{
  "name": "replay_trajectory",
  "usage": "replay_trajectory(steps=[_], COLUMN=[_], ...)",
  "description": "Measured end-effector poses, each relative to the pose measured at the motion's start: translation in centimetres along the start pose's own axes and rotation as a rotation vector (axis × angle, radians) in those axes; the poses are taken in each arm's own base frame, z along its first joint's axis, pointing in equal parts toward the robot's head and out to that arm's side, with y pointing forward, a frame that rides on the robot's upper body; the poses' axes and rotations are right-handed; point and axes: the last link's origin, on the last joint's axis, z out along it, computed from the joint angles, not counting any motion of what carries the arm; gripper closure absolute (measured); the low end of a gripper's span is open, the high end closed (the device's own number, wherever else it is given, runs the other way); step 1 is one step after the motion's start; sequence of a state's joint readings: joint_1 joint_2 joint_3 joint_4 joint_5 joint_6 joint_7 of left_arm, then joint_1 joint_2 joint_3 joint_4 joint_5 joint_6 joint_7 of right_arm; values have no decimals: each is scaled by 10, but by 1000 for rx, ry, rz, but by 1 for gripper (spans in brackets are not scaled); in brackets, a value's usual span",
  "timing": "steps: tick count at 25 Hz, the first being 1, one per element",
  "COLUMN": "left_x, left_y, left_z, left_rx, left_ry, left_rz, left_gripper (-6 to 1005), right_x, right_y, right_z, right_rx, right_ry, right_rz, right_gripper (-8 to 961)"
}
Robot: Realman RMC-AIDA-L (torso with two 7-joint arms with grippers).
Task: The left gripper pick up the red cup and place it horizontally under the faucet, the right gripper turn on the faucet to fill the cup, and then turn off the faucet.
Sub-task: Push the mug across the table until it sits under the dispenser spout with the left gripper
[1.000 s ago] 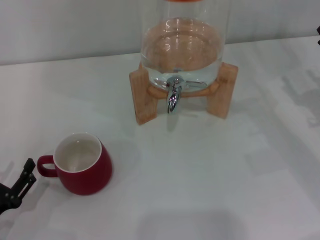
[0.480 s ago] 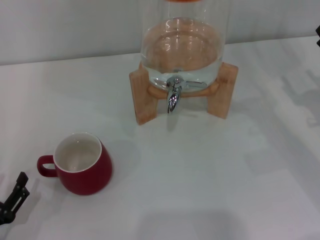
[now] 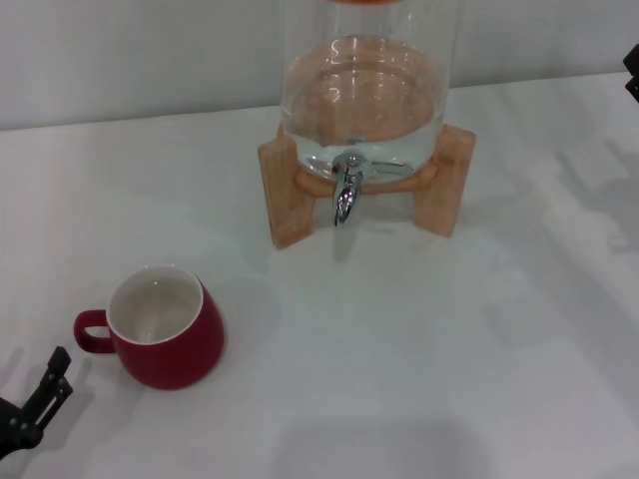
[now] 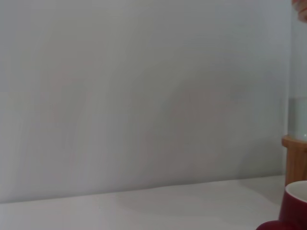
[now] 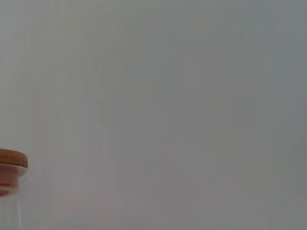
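Red cup (image 3: 160, 336) stands upright on the white worktop (image 3: 419, 359), mouth up, showing its white inside, with the small loop handle turned toward the robot's left. It sits near the front left of the worktop, well apart from the glass dispenser (image 3: 364, 90) at the back.

Black fingers of the left gripper (image 3: 35, 404) poke into the head view at the lower left corner, low over the worktop and angled up toward the cup's handle. They are near the handle but apart from it, touching nothing. Little of the fingers shows, but the jaws are open. The left wrist view catches only a sliver of the cup's red wall and white rim at its edge, beside a piece of the wooden stand (image 3: 285, 195).

Chrome faucet (image 3: 345, 195) hangs from the front of the dispenser between the two legs of the stand, spout pointing down over bare worktop. Water fills the lower part of the glass.

At the far right edge of the head view a small black part of the right gripper (image 3: 632, 72) shows, high and well away from the faucet; its jaws are out of sight there. The right wrist view shows only the dispenser's orange-brown lid (image 5: 12, 170) against a plain wall.
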State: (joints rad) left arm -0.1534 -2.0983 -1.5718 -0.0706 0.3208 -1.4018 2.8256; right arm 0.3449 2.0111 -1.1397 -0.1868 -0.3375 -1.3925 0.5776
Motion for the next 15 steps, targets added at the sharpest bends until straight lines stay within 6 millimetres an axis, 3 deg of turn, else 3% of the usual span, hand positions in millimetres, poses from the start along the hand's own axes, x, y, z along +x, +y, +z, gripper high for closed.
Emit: replay_trajectory(steps=[15], left_x=[3], left_y=[1], left_z=[10], left_rx=[-33], left_ry=[-1], left_rz=[15], left_gripper=[130], right_x=[-1], right_y=[1], right_z=[1], right_rx=[-4], right_ry=[-4], right_rz=[-2], right_gripper=[120])
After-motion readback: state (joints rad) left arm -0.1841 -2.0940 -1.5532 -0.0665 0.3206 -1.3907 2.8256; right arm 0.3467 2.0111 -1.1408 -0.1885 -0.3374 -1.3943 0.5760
